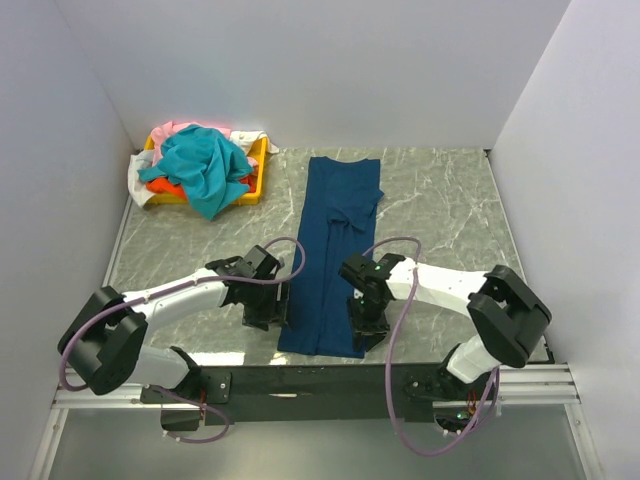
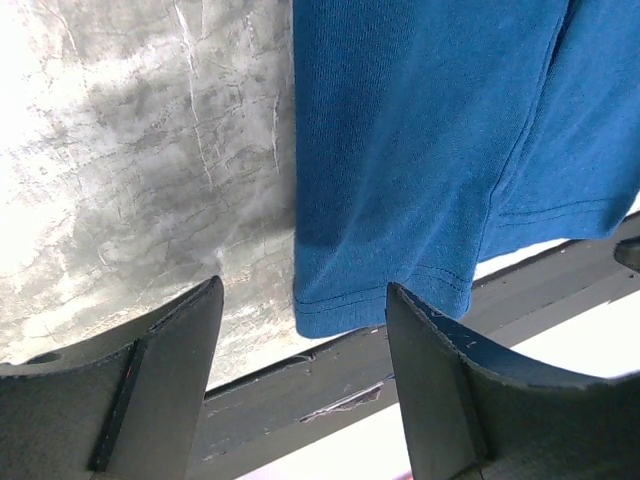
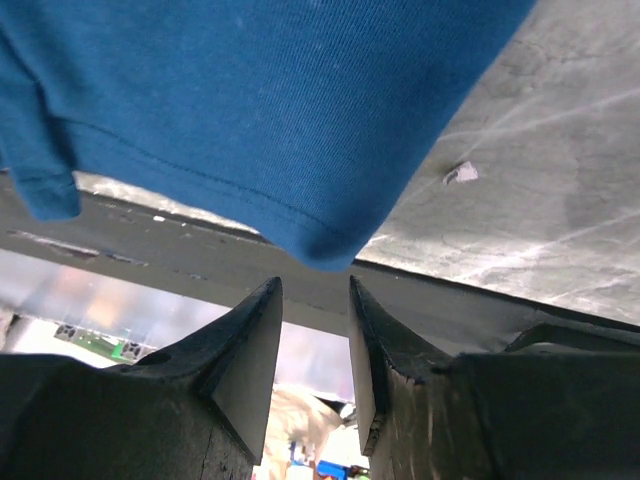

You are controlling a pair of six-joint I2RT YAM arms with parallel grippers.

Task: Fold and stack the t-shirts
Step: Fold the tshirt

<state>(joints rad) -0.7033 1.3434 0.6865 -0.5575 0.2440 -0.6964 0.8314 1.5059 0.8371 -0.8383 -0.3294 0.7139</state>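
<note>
Black fingers spread wide, the left gripper (image 2: 305, 300) hovers released and empty at the near edge of the grey marbled desk (image 1: 440, 200), just beside the left hem corner of the navy t-shirt (image 1: 335, 250). The right gripper (image 3: 313, 290) sits opposite at the right hem corner, its fingers only narrowly parted and grasping nothing, the hem just beyond their tips. The navy t-shirt lies flat as a long narrow strip, running mid-desk from the near edge toward the far edge. In the far-left corner, a yellow tray (image 1: 260, 170) holds a loose heap: the teal t-shirt (image 1: 200, 165) on top, with the orange t-shirt (image 1: 165, 187), pink t-shirt (image 1: 185, 128) and white t-shirt (image 1: 137, 178).
</note>
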